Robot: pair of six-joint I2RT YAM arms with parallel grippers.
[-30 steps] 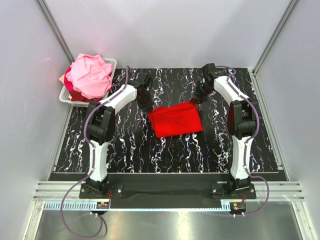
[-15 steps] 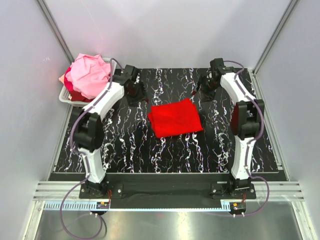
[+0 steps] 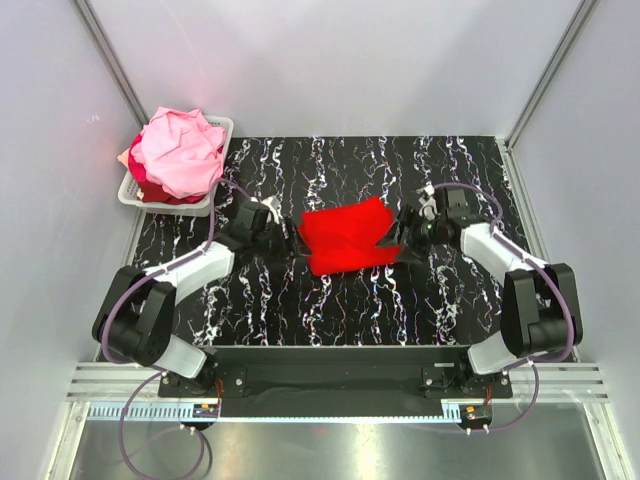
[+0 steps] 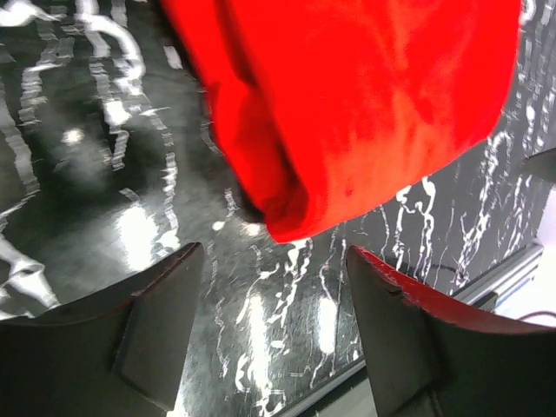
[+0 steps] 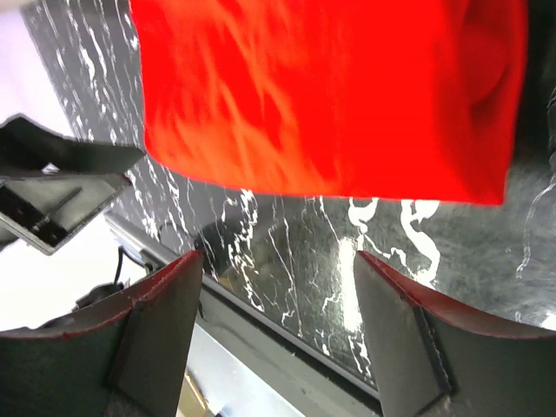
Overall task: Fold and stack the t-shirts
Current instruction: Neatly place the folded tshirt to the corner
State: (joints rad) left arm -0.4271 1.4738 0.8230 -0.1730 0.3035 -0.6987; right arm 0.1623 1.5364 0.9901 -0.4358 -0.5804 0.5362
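A folded red t-shirt (image 3: 348, 236) lies flat on the black marbled table (image 3: 330, 300). It fills the top of the left wrist view (image 4: 365, 104) and of the right wrist view (image 5: 330, 95). My left gripper (image 3: 290, 238) is low at the shirt's left edge, open and empty (image 4: 274, 334). My right gripper (image 3: 405, 238) is low at the shirt's right edge, open and empty (image 5: 278, 334). A crumpled light pink t-shirt (image 3: 180, 150) lies on top of darker red cloth in the basket.
A white slotted basket (image 3: 222, 130) stands at the table's back left corner. Grey walls close in the back and both sides. A metal rail (image 3: 330, 385) runs along the near edge by the arm bases.
Both arms have swung from the back of the table down and forward. Both grippers now sit low at opposite sides of the red shirt. The shirt has not moved.
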